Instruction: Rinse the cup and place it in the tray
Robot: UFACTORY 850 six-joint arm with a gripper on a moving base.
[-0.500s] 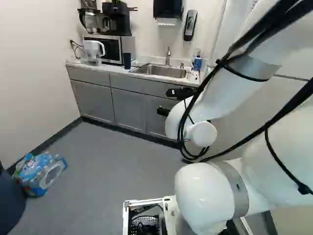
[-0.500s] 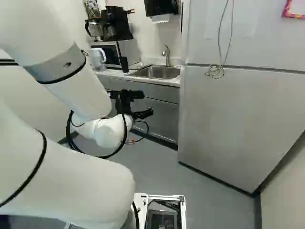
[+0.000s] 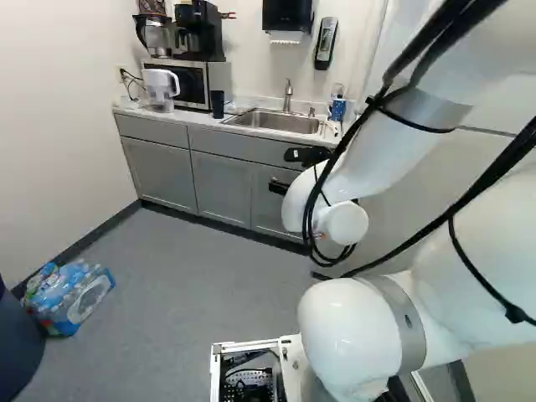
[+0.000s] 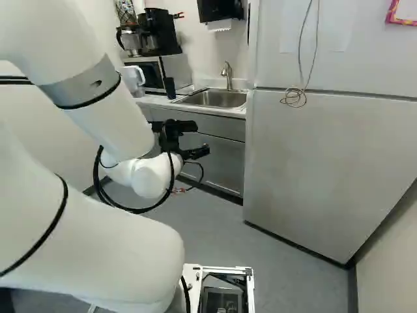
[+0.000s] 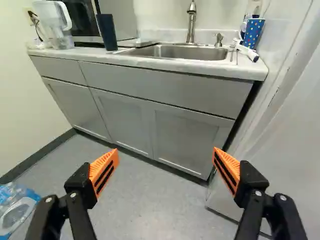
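Out in front of the grey cabinets (image 5: pixel 182 125), the gripper (image 4: pixel 201 139) is just hanging in the air, spread wide with nothing between the orange pads (image 5: pixel 104 172). Ahead of it and higher up is the pale counter (image 5: pixel 200 65) with the steel sink (image 5: pixel 182 52) let into it, the faucet (image 5: pixel 191 25) at the sink's back edge and a small pump (image 5: pixel 218 40) next to that. Two things up there could pass for the cup, and honestly I can't tell which one counts. There's a blue dotted cup (image 5: pixel 253 33) ahead of the gripper, standing on the counter beside the sink, near a white and blue brush (image 5: pixel 244 51). The other is a dark blue tumbler (image 5: pixel 107 32), also ahead, across the sink from the dotted one. Near the tumbler, by the sink, lies a flat pale thing (image 5: pixel 139 43) that might be the tray, but can't say for sure. Farther along the counter from the gripper, past the tumbler, you've got the microwave (image 3: pixel 180 83) and a clear pitcher (image 5: pixel 54 25) with a white handle.
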